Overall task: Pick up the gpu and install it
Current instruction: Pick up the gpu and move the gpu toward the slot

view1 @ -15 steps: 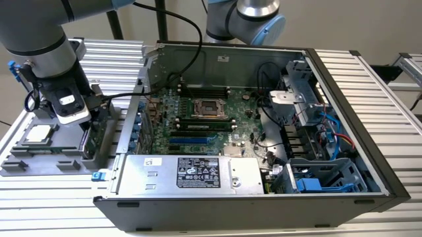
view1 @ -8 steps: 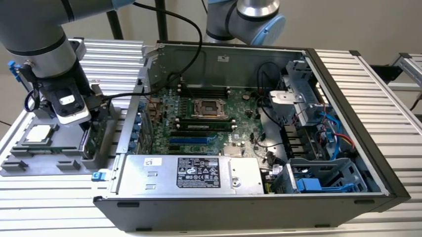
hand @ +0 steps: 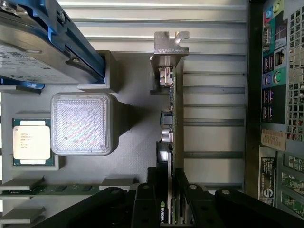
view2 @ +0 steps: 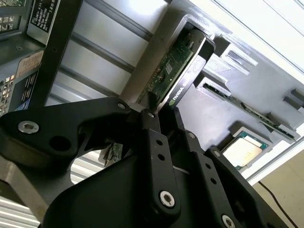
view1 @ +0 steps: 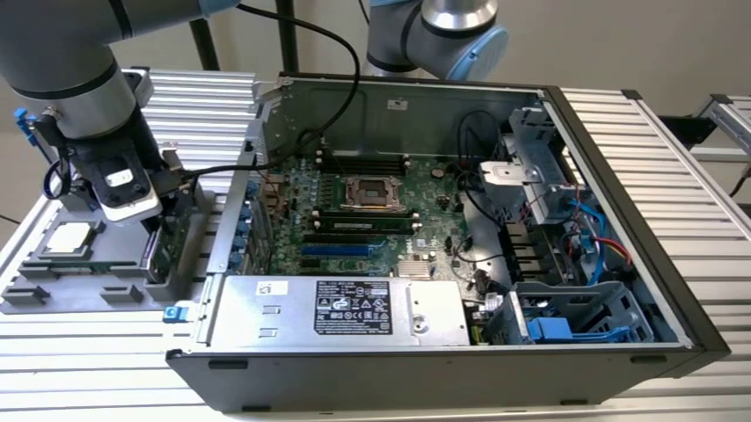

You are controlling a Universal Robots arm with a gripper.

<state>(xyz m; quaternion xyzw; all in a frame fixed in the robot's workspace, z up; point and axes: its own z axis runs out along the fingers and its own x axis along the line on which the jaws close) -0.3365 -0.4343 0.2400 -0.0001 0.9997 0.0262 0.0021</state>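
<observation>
1. The black, jointed tool [hand: 169, 179] is clamped across both faces of the gpu [hand: 174, 118], near one end.
2. The gpu, a thin green card with a notched silver bracket [hand: 168, 45], stands on edge in a grey moulded holder [hand: 137, 142].
3. The same holder carries a square silver CPU chip [hand: 31, 141] and a blue-railed hard drive [hand: 33, 42].
4. The open computer case [view1: 470, 369] stands just beside the holder on the ribbed metal table [hand: 213, 95].
</observation>
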